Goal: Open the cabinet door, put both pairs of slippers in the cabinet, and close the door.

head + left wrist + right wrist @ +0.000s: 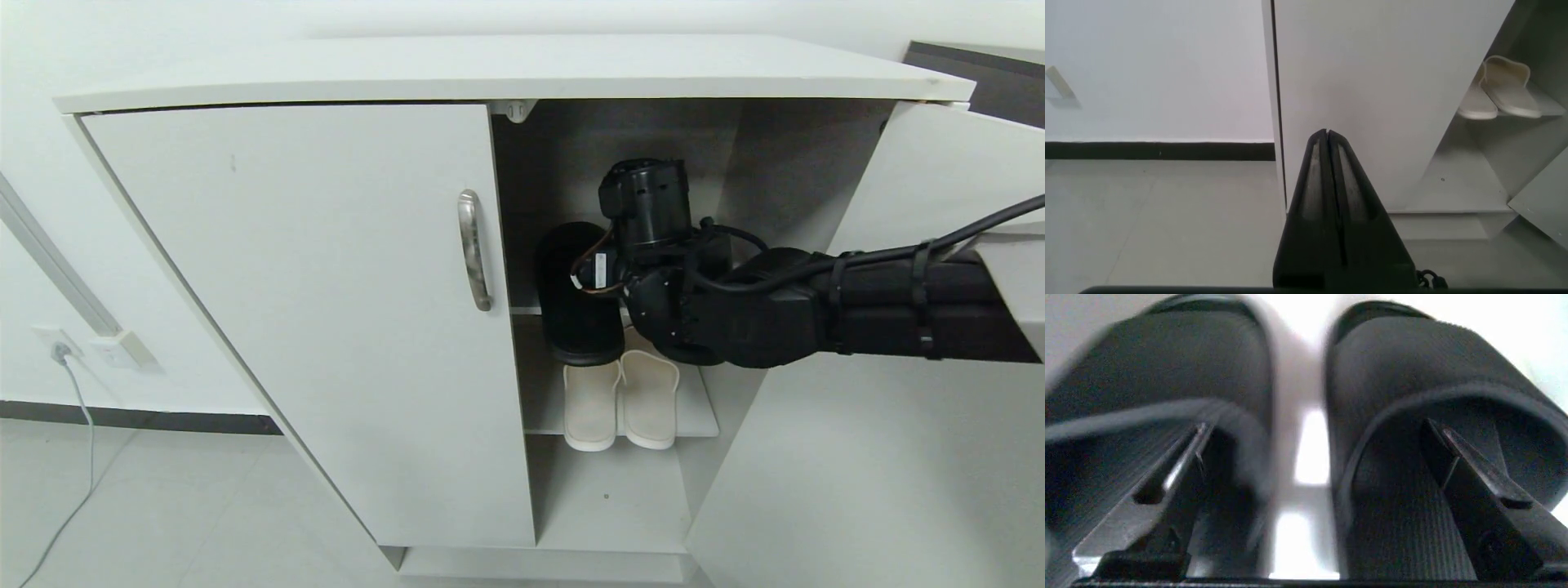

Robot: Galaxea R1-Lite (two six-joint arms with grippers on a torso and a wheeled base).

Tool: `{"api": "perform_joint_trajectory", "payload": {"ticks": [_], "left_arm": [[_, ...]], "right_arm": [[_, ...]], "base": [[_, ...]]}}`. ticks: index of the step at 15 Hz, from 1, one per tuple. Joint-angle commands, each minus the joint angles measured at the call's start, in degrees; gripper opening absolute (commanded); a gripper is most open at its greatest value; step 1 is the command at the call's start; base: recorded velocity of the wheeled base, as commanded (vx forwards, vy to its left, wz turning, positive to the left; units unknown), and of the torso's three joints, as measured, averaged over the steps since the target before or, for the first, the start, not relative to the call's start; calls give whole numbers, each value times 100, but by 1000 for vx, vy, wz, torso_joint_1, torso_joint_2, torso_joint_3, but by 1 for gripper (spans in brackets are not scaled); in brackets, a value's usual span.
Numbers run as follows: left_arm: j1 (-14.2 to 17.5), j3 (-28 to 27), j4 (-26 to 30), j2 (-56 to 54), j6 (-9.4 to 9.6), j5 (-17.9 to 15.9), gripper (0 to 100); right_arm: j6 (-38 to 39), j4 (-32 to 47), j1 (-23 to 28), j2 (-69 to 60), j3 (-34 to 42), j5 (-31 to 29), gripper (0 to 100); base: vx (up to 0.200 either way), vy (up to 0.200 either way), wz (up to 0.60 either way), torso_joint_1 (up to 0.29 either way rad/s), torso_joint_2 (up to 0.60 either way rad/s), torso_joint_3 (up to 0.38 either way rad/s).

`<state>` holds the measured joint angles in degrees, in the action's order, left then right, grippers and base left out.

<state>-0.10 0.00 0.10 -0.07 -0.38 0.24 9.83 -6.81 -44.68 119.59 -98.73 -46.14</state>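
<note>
Black slippers point(575, 294): inside cabinet point(506, 69), at upper shelf level, directly above white slippers point(620, 400); apparently set down.
Right gripper point(1315, 433): one finger under each black strap, fingers spread, pair released.
White slippers: side by side on middle shelf point(702, 420), toes inward; this pair done.
Right door point(922, 171): swung open. Left door point(310, 310): closed.
Left gripper point(1327, 143): fingers pressed together, empty, low before left door.
Remaining, by judgement: withdraw arm, close right door.
</note>
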Motion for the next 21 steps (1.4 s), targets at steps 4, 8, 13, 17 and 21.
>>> {"api": "perform_joint_trajectory", "payload": {"ticks": [4, 8, 13, 17, 21], "left_arm": [[1, 0, -1, 7, -6, 2, 0], [1, 0, -1, 7, -6, 2, 0], [1, 0, -1, 7, 3, 2, 0], [1, 0, -1, 7, -6, 2, 0], [1, 0, -1, 7, -6, 2, 0]], "right_arm": [[11, -74, -296, -709, 750, -176, 100], [37, -496, -612, -1254, 1717, -79, 100], [19, -1656, -1148, -2247, 3712, 466, 0], [-25, -2210, -1157, -2247, 4195, 817, 0], [-7, -2237, -1157, -2071, 4222, 791, 0]], "base": [[0, 0, 0, 0, 0, 0], [0, 0, 0, 0, 0, 0], [0, 0, 0, 0, 0, 0], [0, 0, 0, 0, 0, 0], [0, 0, 0, 0, 0, 0]]}}
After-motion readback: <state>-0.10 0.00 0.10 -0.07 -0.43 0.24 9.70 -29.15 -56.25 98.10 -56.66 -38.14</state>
